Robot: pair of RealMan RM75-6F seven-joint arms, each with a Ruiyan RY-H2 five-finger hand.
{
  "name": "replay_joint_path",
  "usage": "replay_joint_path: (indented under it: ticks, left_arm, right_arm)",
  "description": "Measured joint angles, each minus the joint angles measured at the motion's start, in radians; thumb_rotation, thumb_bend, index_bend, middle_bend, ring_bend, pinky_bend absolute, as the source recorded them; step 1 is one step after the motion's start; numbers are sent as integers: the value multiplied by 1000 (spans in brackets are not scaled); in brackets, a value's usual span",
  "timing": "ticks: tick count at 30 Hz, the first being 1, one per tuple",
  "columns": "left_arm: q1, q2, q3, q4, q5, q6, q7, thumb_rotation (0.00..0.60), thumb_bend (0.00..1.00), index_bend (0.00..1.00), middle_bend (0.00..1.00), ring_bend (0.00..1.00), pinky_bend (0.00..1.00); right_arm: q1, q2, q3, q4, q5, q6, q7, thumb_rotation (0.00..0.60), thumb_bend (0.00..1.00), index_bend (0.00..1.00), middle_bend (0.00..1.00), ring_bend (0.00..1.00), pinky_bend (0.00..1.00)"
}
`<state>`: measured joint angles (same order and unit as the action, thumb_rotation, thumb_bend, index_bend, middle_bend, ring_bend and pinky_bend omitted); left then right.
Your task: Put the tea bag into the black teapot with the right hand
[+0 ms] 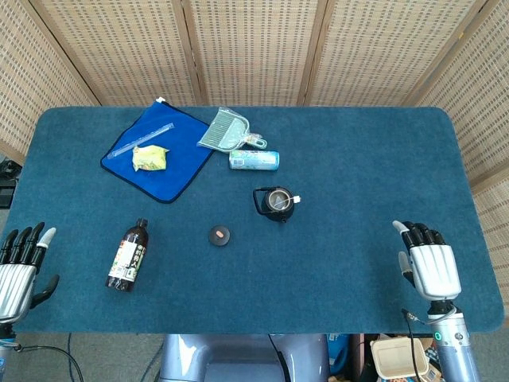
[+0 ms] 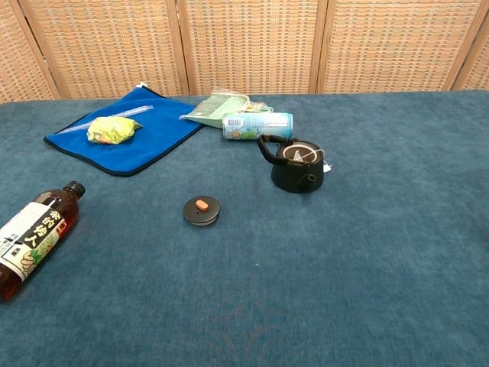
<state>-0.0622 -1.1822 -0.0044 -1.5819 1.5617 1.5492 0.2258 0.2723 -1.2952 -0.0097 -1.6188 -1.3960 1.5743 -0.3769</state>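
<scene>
Lidless black teapot (image 2: 296,170), white tag (image 2: 326,167) over rim.

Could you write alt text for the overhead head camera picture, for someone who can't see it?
A lidless black teapot sits mid-table on a blue cloth-covered table, a white tag hanging over its rim and its lid lying apart to the left. Both robot hands, the left hand and the right hand, rest empty at the near corners.

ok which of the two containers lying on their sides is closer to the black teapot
The light blue can, lying just behind the black teapot. The dark bottle lies far off toward the table's left front.
</scene>
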Motion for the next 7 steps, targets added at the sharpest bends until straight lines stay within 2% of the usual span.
replay_joint_path:
  ticks: [7]
  left_arm:
    - [-3,0,2,-6,9,-6,9,600,349,0,0,0,0]
  right_arm:
    - [-12,2,11,-9,-2,-32,3,600,641,245,320,251,364]
